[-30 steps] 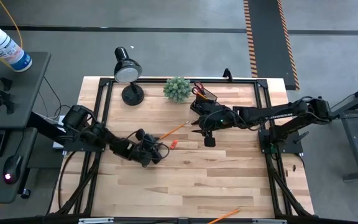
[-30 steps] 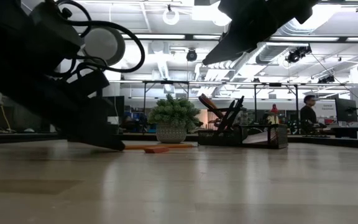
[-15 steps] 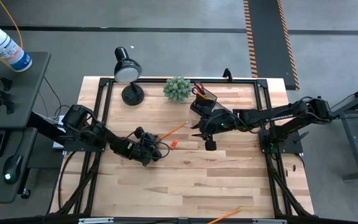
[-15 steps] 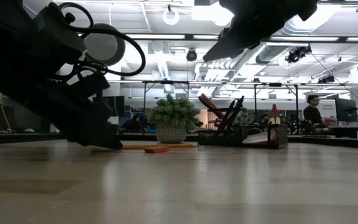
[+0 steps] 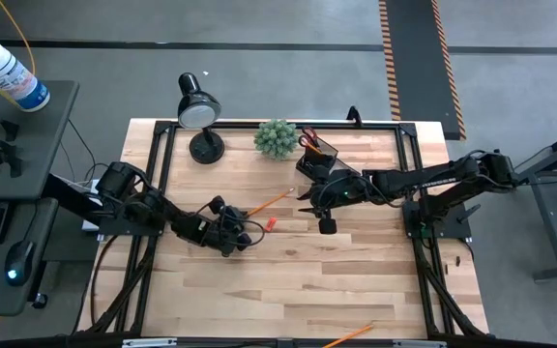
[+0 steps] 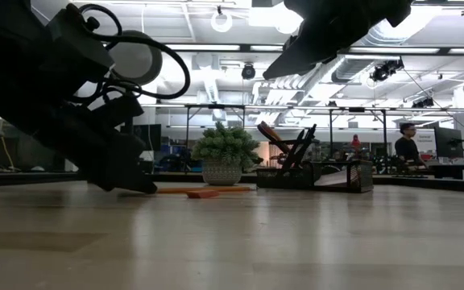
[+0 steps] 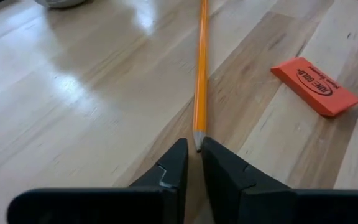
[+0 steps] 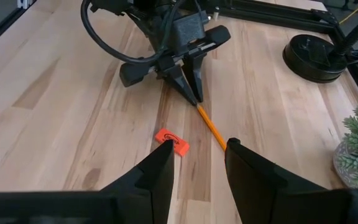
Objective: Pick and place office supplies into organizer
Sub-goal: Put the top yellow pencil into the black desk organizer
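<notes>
A thin orange pencil lies flat on the wooden table, also seen in the left wrist view and the right wrist view. My left gripper sits low at the pencil's sharpened end, closing on it. An orange eraser lies flat beside the pencil. My right gripper hangs open above the table, between the pencil and the dark organizer. Red-handled scissors stand in the organizer. My left gripper is closing on the pencil's sharpened tip between its two fingertips. The fingers slant down from the table's left side and lie in line with the pencil. The pencil stays flat on the table, its length stretching away from the fingers.
A green plant ball and a black desk lamp stand at the far edge, left of the organizer. Another orange pencil lies at the near edge. Bare wood spreads across the table's near half.
My left gripper has turned a little at the wrist while staying low at the pencil's end. The pencil and eraser lie where they were.
</notes>
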`<action>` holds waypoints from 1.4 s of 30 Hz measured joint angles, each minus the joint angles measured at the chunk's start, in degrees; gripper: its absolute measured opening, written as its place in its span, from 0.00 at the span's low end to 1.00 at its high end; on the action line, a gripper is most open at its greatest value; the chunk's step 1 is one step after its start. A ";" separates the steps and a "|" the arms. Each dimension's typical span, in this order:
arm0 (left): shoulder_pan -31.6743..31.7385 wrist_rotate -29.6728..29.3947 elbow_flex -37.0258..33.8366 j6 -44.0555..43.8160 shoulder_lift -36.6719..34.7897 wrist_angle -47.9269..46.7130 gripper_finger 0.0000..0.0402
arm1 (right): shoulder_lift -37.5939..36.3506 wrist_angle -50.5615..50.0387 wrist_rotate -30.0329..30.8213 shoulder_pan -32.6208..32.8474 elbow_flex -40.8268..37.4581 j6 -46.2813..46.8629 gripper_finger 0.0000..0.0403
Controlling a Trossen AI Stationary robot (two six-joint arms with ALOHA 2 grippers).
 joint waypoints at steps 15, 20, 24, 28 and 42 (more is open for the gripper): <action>0.09 -0.76 -0.07 3.94 0.20 0.40 0.00 | 0.02 -2.64 2.20 3.27 0.01 0.67 0.33; -1.52 -2.77 -0.33 6.09 -0.21 2.74 0.00 | 0.02 -6.37 7.17 5.23 0.01 2.44 0.33; -3.08 -4.07 -0.37 6.52 -2.26 2.12 0.00 | 0.02 -8.83 10.34 6.32 0.03 3.53 0.33; -4.65 -5.17 -0.33 6.30 -4.34 -0.36 0.00 | 0.02 -9.40 12.11 6.86 0.03 4.00 0.33; -9.84 -13.58 -0.15 9.76 -14.67 -3.82 0.00 | 0.02 -9.39 13.64 6.84 0.03 4.00 0.33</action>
